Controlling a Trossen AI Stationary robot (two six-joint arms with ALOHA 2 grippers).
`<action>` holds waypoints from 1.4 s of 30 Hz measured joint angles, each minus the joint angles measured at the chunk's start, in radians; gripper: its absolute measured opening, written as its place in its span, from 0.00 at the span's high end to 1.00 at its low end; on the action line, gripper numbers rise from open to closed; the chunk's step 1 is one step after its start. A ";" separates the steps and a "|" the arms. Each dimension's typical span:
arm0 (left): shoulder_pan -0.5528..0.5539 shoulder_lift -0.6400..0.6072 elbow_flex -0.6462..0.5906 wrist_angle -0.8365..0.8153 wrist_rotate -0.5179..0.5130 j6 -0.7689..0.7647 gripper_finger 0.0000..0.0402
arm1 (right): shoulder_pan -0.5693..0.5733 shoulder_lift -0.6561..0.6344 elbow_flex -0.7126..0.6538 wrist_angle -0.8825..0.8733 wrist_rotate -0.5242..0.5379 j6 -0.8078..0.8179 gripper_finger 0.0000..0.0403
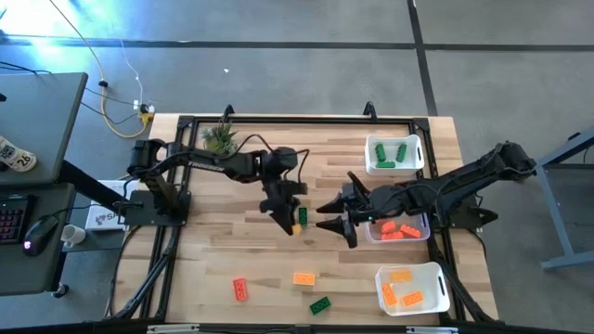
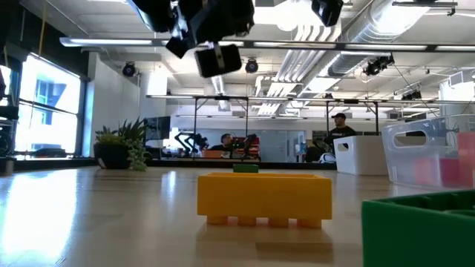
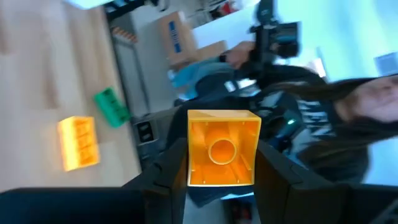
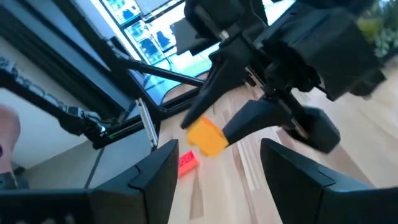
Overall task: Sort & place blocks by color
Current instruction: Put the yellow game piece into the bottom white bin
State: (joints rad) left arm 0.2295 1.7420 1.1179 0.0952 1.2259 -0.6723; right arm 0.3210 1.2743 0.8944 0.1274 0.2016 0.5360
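The left gripper clamped a yellow block; the right gripper gaped wide, best closing squarely across it.

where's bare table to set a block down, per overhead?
Free: wood between the potted plant and green bin; also the near-left corner beside the red block. Crowded: centre, where left gripper, holding a yellow block, meets right gripper.
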 joint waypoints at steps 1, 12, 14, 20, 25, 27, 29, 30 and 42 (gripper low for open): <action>-0.002 0.000 0.000 0.051 0.007 -0.045 0.73 | 0.000 0.000 0.000 0.007 -0.008 -0.023 0.47; -0.015 0.000 0.000 0.433 -0.008 -0.420 0.71 | 0.000 0.000 0.000 0.055 -0.017 -0.223 0.47; -0.015 0.000 0.000 0.435 -0.037 -0.424 0.71 | 0.000 0.000 0.000 0.084 -0.018 -0.264 0.47; -0.016 0.000 0.000 0.435 -0.087 -0.443 0.71 | -0.005 0.000 0.000 0.163 -0.051 -0.342 0.47; -0.017 0.000 0.000 0.443 -0.114 -0.510 0.71 | -0.039 0.000 0.000 0.177 -0.128 -0.333 0.47; -0.017 0.000 0.001 0.456 -0.114 -0.532 0.71 | -0.052 0.000 0.000 0.177 -0.140 -0.335 0.47; -0.017 0.000 0.000 0.468 -0.116 -0.552 0.71 | -0.066 0.000 0.000 0.177 -0.172 -0.335 0.47; -0.017 0.000 0.000 0.481 -0.116 -0.563 0.71 | -0.069 0.000 0.000 0.177 -0.188 -0.335 0.47; -0.014 0.000 0.001 0.562 -0.139 -0.709 0.71 | -0.087 0.003 0.000 0.201 -0.239 -0.387 0.47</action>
State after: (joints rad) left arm 0.2157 1.7416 1.1187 0.6570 1.0866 -1.3815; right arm 0.2339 1.2774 0.8948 0.3288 -0.0373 0.1486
